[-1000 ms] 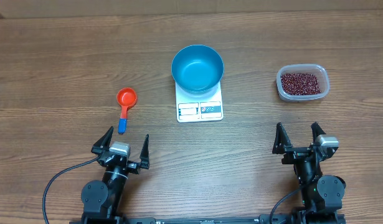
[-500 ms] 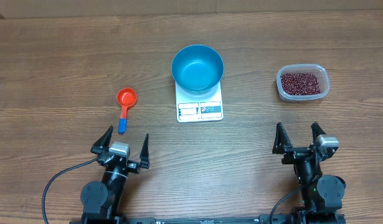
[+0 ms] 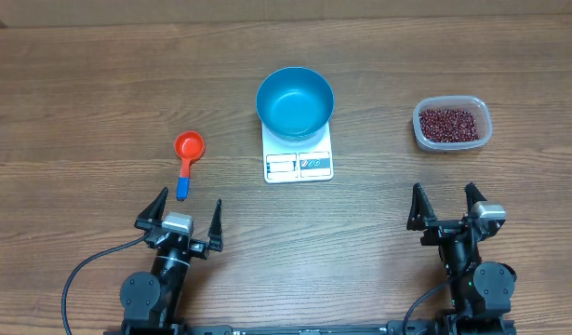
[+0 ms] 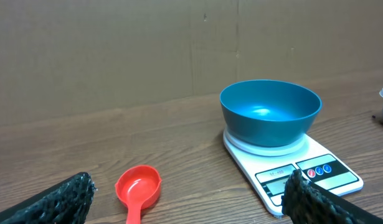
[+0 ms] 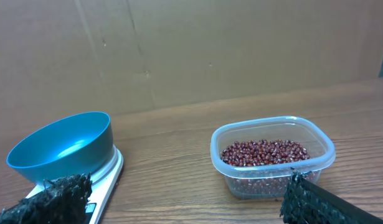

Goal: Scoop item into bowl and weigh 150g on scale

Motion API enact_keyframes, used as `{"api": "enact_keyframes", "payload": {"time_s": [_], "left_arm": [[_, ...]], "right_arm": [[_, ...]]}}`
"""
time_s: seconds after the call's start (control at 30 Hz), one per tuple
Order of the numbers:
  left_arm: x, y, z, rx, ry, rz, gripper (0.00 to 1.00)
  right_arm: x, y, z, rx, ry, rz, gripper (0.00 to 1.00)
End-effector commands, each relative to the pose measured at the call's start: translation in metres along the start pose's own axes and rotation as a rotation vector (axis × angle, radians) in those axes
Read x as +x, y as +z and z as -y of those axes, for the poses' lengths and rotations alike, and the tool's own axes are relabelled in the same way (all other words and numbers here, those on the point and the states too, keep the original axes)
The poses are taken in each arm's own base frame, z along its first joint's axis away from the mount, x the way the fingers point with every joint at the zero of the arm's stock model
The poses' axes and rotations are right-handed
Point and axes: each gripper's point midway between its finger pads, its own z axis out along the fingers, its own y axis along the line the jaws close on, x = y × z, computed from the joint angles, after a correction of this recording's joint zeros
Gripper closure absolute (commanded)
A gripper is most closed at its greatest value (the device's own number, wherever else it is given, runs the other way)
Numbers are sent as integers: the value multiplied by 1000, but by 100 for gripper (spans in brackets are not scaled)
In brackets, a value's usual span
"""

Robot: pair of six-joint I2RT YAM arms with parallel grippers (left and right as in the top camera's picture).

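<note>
**Both grippers open, beans in the tub**

You had both arms at the near edge of the counter (image 3: 81, 93). Your left gripper (image 3: 192, 199) stood with its jaws spread wide and held nothing, just in front of the blue handle end of the red scoop (image 3: 187, 154). Your right gripper (image 3: 443, 189) was spread just as wide and also empty, with the clear tub (image 3: 485, 136) beyond it. The beans (image 3: 450, 123) lay heaped inside that tub, well apart from the scale (image 3: 299, 165). The blue bowl (image 3: 295, 100) sat on the far part of the white scale at mid-counter, the display edge toward you, and the bowl looked empty. The scoop lay flat to the left of the scale, apart from it.
</note>
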Motion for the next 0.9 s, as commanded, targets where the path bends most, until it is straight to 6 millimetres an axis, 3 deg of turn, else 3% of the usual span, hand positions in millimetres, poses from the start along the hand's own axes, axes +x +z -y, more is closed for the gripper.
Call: {"api": "enact_keyframes", "payload": {"time_s": [0.0, 0.87], "left_arm": [[-5, -1, -1, -3, 17, 13, 0], [-18, -7, -1, -2, 7, -4, 0]], "right_arm": [[1, 0, -1, -6, 3, 5, 0], [1, 0, -1, -6, 3, 5, 0]]}}
